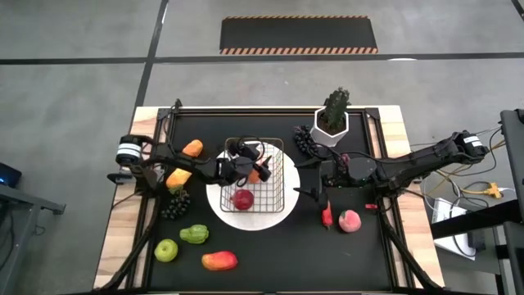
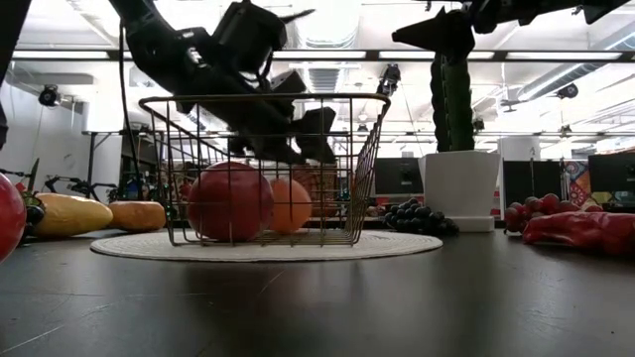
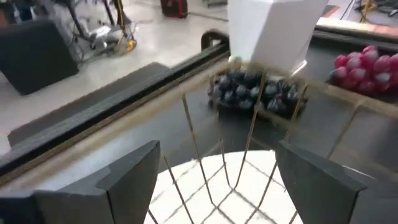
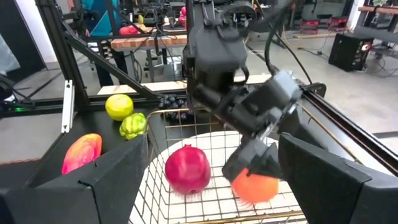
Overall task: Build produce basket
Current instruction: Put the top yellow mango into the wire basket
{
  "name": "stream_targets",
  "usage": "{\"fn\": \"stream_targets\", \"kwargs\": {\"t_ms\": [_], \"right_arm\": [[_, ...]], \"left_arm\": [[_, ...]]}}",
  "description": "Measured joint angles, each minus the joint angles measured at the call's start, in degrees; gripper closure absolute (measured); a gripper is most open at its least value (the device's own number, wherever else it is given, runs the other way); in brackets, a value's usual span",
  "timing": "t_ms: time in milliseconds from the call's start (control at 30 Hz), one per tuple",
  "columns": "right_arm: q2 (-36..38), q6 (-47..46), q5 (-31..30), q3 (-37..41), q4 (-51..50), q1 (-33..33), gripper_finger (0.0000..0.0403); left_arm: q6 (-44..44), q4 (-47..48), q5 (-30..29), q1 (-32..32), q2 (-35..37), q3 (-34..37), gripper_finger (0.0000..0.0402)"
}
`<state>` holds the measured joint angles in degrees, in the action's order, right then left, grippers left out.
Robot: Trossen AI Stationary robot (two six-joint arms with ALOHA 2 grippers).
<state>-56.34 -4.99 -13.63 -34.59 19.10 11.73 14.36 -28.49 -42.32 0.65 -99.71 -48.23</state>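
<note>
The wire basket (image 1: 278, 182) stands on a round white plate (image 1: 219, 203) at the table's middle. A pomegranate and an orange (image 4: 255, 188) lie on its floor. My left gripper (image 1: 260, 170) is open inside the basket, just above the orange (image 2: 290, 204), with nothing between its fingers (image 3: 134, 171). My right gripper (image 1: 301, 192) is open and empty beside the basket's right wall, facing the basket. Other produce lies on the table around the plate.
Left of the plate lie an orange fruit (image 1: 192, 148), a yellow fruit (image 1: 178, 177), dark grapes (image 1: 174, 205), a green pepper (image 1: 194, 234), a green apple (image 1: 166, 250) and a mango (image 1: 219, 260). To the right are a chili (image 1: 327, 215), a peach (image 1: 350, 220), dark grapes (image 1: 305, 141) and a potted plant (image 1: 332, 123).
</note>
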Motion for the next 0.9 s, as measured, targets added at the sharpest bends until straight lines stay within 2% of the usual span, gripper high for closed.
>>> {"fn": "stream_targets", "kwargs": {"t_ms": [233,433,533,667,767,900], "right_arm": [[-0.02,-1.6,0.0,0.02,-2.07,0.0,0.0062],[-0.02,-1.53,0.0,0.11,-2.81,0.0,0.0062],[-0.02,-1.45,0.0,0.17,-2.97,0.0,0.0062],[-0.02,-1.43,0.0,0.17,-3.25,0.0,0.0062],[-0.02,-1.38,0.01,0.17,-3.83,0.0,0.0062],[-0.02,-0.28,0.01,0.29,-3.94,-0.02,0.0062]], "left_arm": [[-10.53,1.44,2.09,-3.98,7.95,0.0,0.01],[-18.04,9.44,8.15,-9.39,15.62,0.28,0.01],[-16.29,17.54,9.24,-11.09,19.04,0.72,0.01],[-6.98,26.43,9.3,-11.12,21.24,1.07,0.01],[-1.84,29.91,9.53,-11.0,21.69,1.1,0.01],[-1.27,30.1,10.31,-11.15,21.49,1.2,0.01]]}}
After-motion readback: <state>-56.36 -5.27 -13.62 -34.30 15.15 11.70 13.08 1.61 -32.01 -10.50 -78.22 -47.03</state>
